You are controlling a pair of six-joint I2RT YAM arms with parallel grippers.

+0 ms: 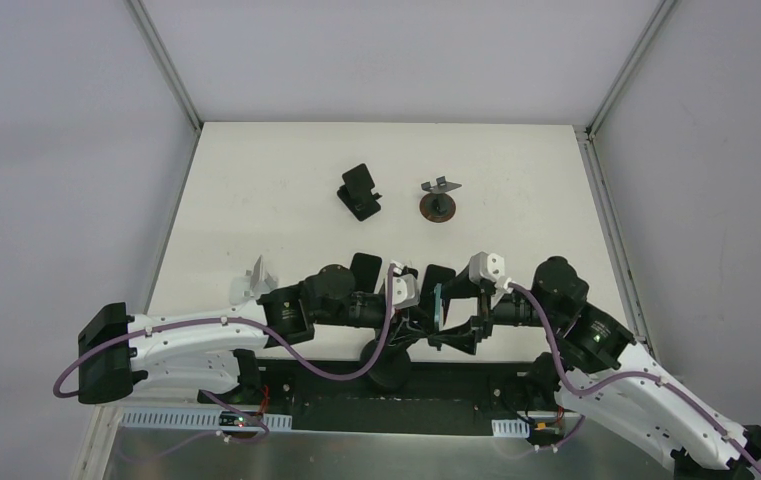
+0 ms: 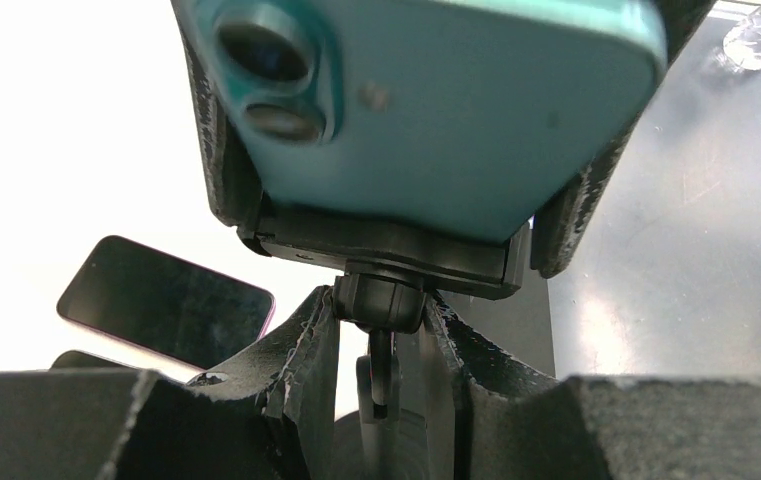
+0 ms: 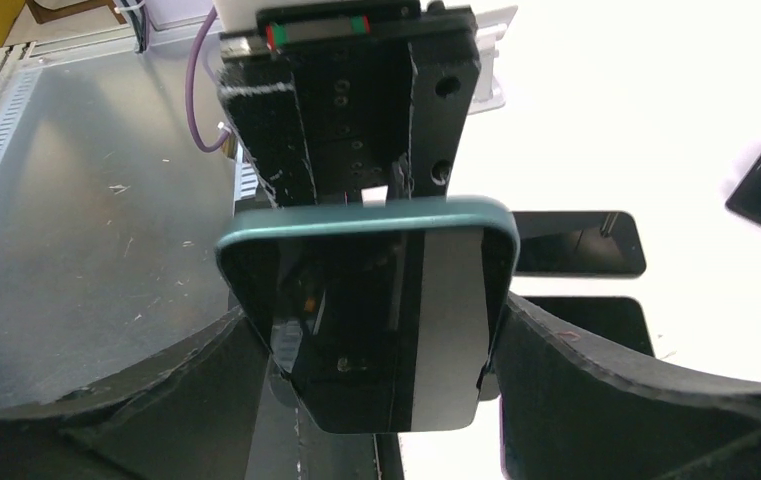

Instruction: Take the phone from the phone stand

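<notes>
My tool (image 2: 381, 335) pinches the stand (image 2: 386, 258) at its ball joint. Above it, the clamp holds the teal-backed phone (image 2: 456, 110). A dark phone (image 2: 161, 300) lies flat on the bench (image 2: 56, 120) at left.

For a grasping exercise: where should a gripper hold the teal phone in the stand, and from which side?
Take the teal phone across its long edges, from the screen side, as the right gripper does. Those edges are parallel and exposed; its back rests against the phone stand, whose neck the left gripper holds.

Left hand (image 2: 381, 330), seemingly clamped; right hand (image 3: 386, 350), opening.
</notes>
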